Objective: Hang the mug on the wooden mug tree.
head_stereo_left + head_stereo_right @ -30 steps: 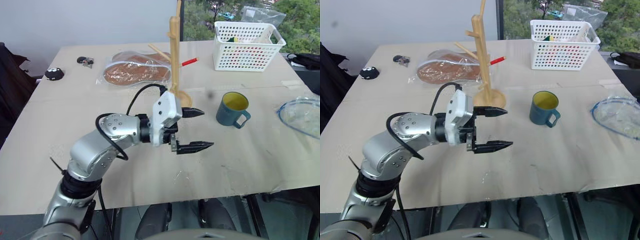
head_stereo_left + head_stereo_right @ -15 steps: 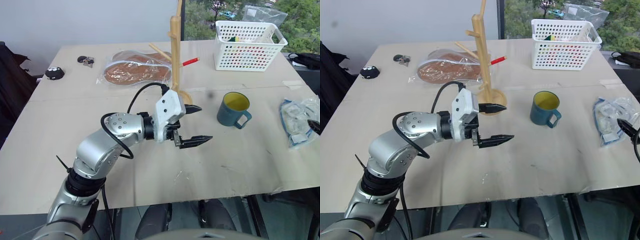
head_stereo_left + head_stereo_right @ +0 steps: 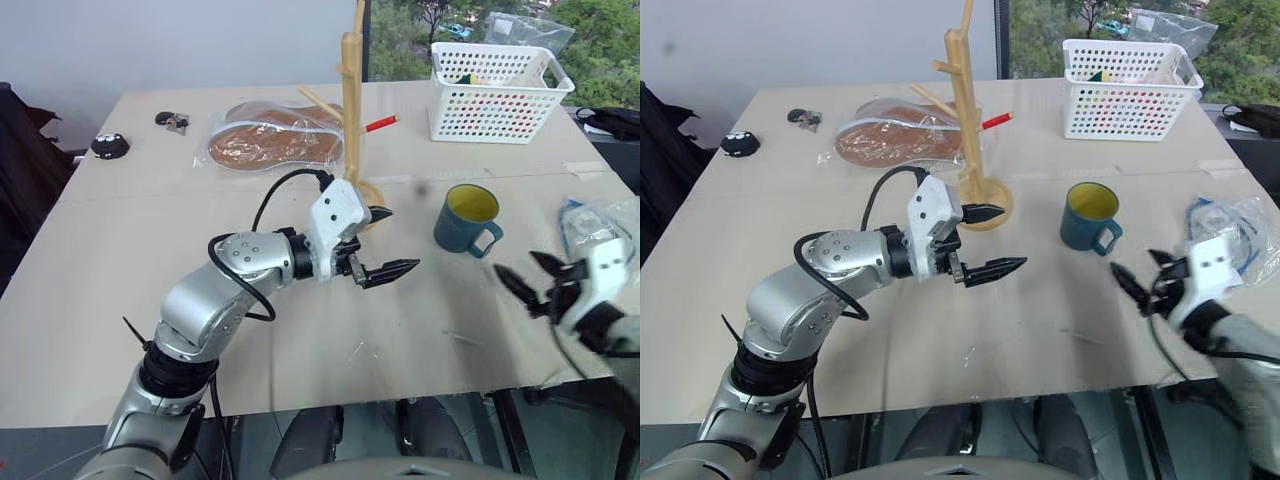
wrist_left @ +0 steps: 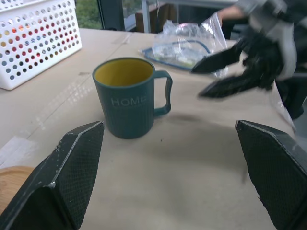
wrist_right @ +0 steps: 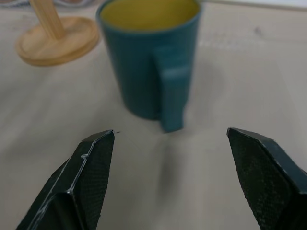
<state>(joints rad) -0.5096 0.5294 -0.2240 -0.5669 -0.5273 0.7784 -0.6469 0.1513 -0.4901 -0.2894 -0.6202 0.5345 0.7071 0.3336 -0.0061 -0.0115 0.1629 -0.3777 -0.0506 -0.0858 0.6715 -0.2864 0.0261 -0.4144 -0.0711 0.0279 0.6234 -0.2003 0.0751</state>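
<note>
The teal mug [image 3: 466, 218] with a yellow inside stands upright on the table, its handle turned toward the front right. To its left is the wooden mug tree [image 3: 350, 110], a pale pole with pegs on a round base [image 3: 985, 212]. My left gripper [image 3: 398, 240] hovers open just in front of that base, pointing right at the mug [image 4: 128, 98]. My right gripper [image 3: 520, 272] is open to the mug's near right, and the mug handle [image 5: 171, 96] faces it between the spread fingers [image 5: 91, 177]. Nothing is held.
A white perforated basket [image 3: 497, 90] stands at the back right. A bagged pair of brown insoles [image 3: 270, 140] lies behind the tree, which has a red-tipped peg. A crumpled clear plastic bag [image 3: 600, 225] lies at the right edge. Keys [image 3: 172, 122] sit far left.
My right gripper has swung in from the right edge to just right of the mug, open. The plastic bag now looks crumpled. The left gripper has turned slightly toward the mug.
</note>
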